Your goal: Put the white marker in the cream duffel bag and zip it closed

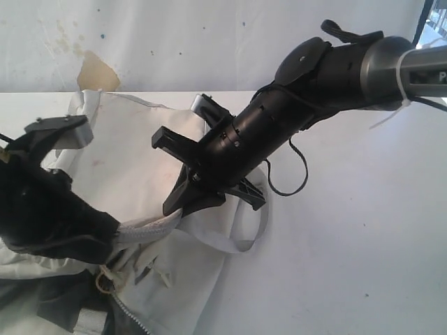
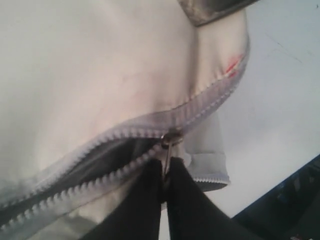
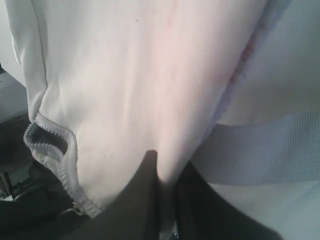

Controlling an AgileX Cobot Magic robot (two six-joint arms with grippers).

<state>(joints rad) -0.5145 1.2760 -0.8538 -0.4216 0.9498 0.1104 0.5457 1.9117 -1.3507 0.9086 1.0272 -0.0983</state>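
Two arms, exterior view: black arms reach in from either side over the cream duffel bag [image 1: 133, 157], which lies slumped on the white surface [image 1: 363, 244] in front of a stained wall [image 1: 94, 70].
Left end effector, exterior view: the left end effector [image 1: 116, 234] sits low at the bag's near edge, its tip against the pale zipper [image 1: 150, 225]. The arm hides how the jaws stand from this side.
Right end effector, exterior view: the right end effector [image 1: 174, 204] comes down from the upper right onto the middle of the bag, beside a loop of grey strap [image 1: 246, 234].
Zipper, left wrist view: two dark fingers [image 2: 140, 205] are pressed together on the metal zipper pull [image 2: 167, 145]. On one side of the pull the teeth are parted over dark lining [image 2: 117, 155]; on the other they run joined. Bare surface shows past the bag's edge.
Fabric, right wrist view: dark fingers [image 3: 142, 195] pinch a raised fold of the bag's cream cloth. The grey webbing strap lies just beside them, and a short open stretch of zipper curls at the bag's corner.
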